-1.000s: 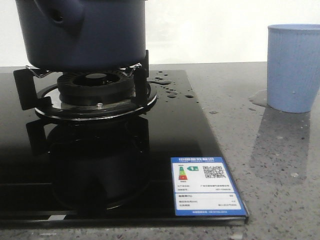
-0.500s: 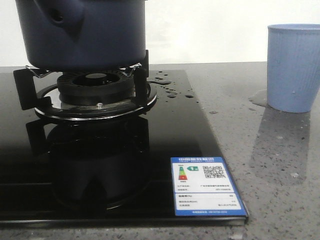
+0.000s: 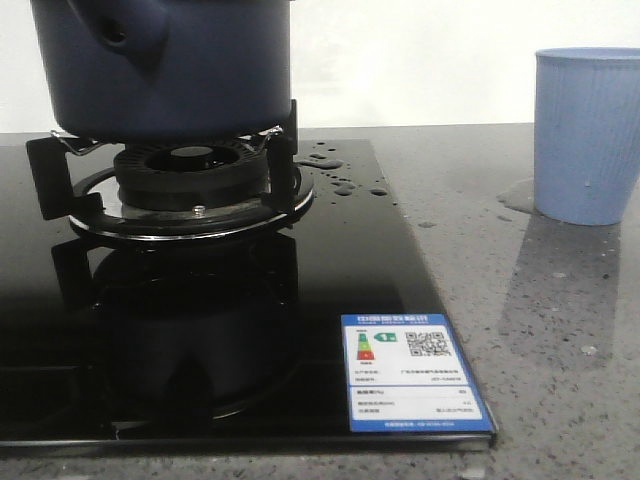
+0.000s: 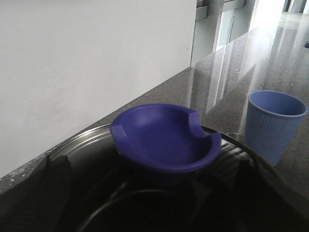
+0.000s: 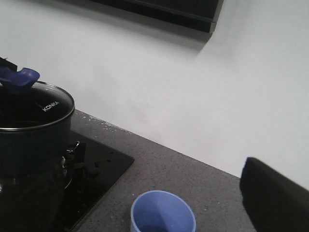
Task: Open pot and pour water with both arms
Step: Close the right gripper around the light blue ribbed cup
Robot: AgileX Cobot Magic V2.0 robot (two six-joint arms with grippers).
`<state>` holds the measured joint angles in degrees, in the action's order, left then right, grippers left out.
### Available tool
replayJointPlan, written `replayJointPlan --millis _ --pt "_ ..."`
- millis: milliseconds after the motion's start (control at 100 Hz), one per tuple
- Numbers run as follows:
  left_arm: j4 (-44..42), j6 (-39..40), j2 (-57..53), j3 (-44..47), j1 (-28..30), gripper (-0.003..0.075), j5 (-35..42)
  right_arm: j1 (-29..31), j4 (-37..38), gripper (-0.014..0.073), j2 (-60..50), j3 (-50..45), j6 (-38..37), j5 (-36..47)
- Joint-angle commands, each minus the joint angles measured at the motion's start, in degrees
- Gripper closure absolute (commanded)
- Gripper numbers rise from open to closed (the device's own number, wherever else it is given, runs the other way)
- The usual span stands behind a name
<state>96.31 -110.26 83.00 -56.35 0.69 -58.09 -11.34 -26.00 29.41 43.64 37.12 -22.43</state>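
The dark navy pot point(image 3: 170, 65) stands on the burner grate point(image 3: 190, 185), its stubby side handle point(image 3: 120, 30) facing the front camera. A glass lid point(image 5: 46, 108) with a blue knob point(image 4: 166, 137) covers it. My left gripper point(image 4: 154, 193) hovers just over the lid, open, its dark fingers point(image 4: 46, 193) spread to either side of the knob and not touching it. Held high above the counter, my right gripper point(image 5: 145, 193) is open, one finger point(image 5: 275, 198) showing at each side of the view. Water lies as drops point(image 3: 345, 185) on the hob and a small puddle point(image 3: 515, 195) by the cup.
A light blue ribbed cup point(image 3: 588, 135) stands on the grey stone counter point(image 3: 560, 330) right of the black glass hob point(image 3: 330, 270), and below my right gripper. A blue energy label point(image 3: 412, 370) is stuck on the hob's near right corner. A white wall runs behind.
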Motion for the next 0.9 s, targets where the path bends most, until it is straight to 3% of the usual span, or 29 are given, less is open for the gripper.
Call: replayJointPlan --millis 0,350,620,690,890 --pt "4.6 -0.4 -0.1 -2.9 -0.3 0.01 -2.4 0.0 -1.9 -0.0073 0.7 2.0 0.5 4.8" --pt "3.9 -0.4 6.0 -10.1 -3.6 0.01 -2.0 0.0 -3.2 -0.0073 0.7 2.0 0.5 3.8" --pt "4.0 -0.3 7.6 -10.7 -3.6 0.0106 -4.6 0.0 -4.1 -0.0073 0.7 2.0 0.5 0.7" --pt "4.0 -0.3 7.6 -10.7 -3.6 0.015 -5.9 0.0 -4.1 -0.0073 0.7 1.9 0.5 0.7" --pt "4.0 -0.3 7.6 -11.3 -3.6 0.0393 -8.4 0.0 -4.5 -0.0073 0.7 1.9 0.5 0.5"
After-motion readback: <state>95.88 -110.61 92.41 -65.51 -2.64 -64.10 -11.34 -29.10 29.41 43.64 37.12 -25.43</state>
